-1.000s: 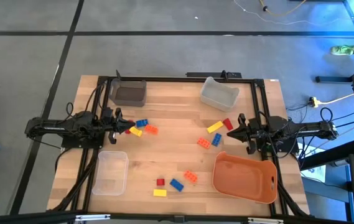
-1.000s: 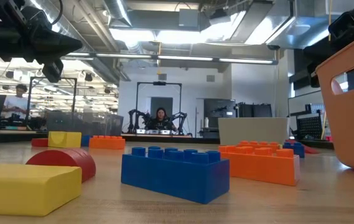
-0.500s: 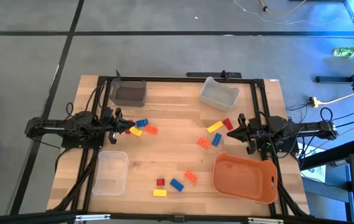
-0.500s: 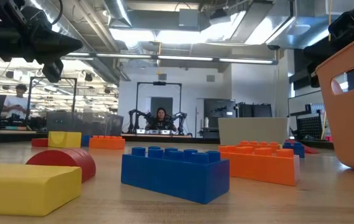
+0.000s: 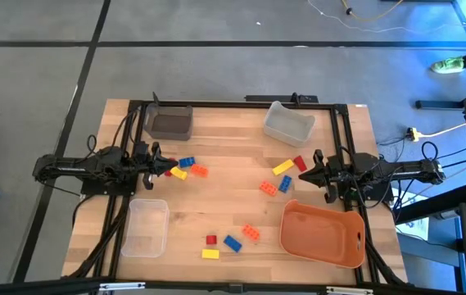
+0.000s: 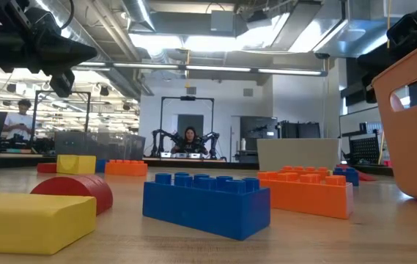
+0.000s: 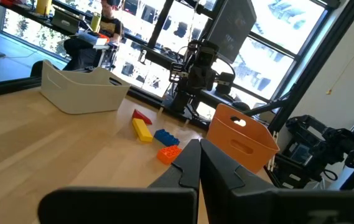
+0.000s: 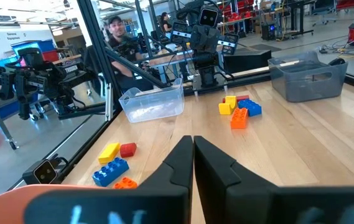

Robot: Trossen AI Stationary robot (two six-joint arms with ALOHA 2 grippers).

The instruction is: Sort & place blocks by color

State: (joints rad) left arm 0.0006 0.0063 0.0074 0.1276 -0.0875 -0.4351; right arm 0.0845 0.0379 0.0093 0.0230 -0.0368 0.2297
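wooden table (image 5: 233, 135) strewn with blocks (image 5: 190, 168) – clusters near the left edge, right edge and front edge, left gripper (image 5: 160, 164) and right gripper (image 5: 313, 167) both pressed together, empty, at opposite edges

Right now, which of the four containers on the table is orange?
The orange tray at the front right, beside the right gripper. The other three are clear, dark grey and pale grey.
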